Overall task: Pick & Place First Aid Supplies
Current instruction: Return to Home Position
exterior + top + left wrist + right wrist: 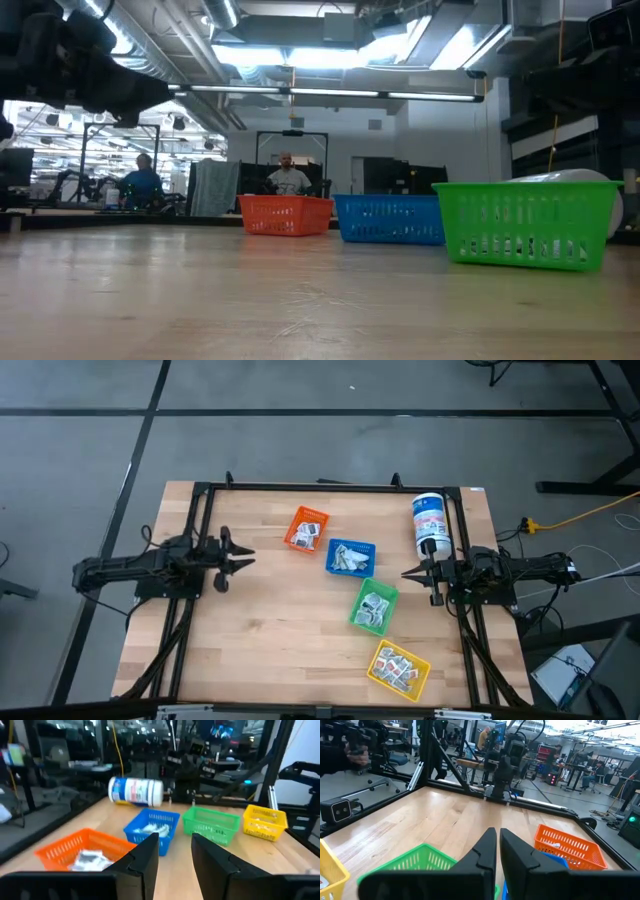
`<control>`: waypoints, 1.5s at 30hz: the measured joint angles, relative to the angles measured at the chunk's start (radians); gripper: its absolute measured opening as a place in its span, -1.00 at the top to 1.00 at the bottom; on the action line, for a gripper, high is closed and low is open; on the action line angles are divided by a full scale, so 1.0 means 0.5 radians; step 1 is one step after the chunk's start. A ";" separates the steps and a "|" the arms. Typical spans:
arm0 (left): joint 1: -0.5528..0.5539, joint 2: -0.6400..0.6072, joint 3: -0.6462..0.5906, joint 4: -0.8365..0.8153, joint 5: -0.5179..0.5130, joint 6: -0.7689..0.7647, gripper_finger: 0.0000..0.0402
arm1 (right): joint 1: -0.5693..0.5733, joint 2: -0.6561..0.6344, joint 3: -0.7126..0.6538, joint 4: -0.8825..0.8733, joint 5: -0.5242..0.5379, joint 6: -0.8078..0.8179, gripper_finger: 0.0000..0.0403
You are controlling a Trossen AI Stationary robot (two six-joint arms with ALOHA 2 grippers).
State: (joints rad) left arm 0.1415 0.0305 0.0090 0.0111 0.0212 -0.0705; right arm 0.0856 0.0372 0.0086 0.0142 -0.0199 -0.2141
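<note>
At table level the green bin hides most of the white canister at two o'clock, and from above the packets at five o'clock are too small to read.

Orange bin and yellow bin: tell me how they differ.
The orange bin sits at the row's far end, the yellow bin nearest the table's front edge. The orange bin holds few packets, the yellow bin many. Both are slotted plastic baskets.
</note>
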 joint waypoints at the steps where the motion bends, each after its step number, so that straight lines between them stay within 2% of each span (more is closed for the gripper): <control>1: 0.014 -0.017 0.000 0.001 0.001 0.024 0.45 | -0.001 0.000 0.000 0.000 0.000 0.000 0.87; 7: 0.077 0.008 0.001 -0.010 -0.046 0.061 0.46 | 0.000 0.000 0.000 0.000 0.000 0.001 0.87; 16: 0.103 0.140 0.001 -0.013 -0.048 -0.111 0.45 | 0.000 0.000 0.000 0.000 0.000 0.000 0.87; 45: 0.103 0.139 0.000 -0.014 -0.050 -0.113 0.46 | -0.001 0.000 0.000 0.000 0.000 0.000 0.87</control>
State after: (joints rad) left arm 0.1928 0.1001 0.0090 0.0040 -0.0036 -0.1268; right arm 0.0853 0.0372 0.0088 0.0139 -0.0199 -0.2142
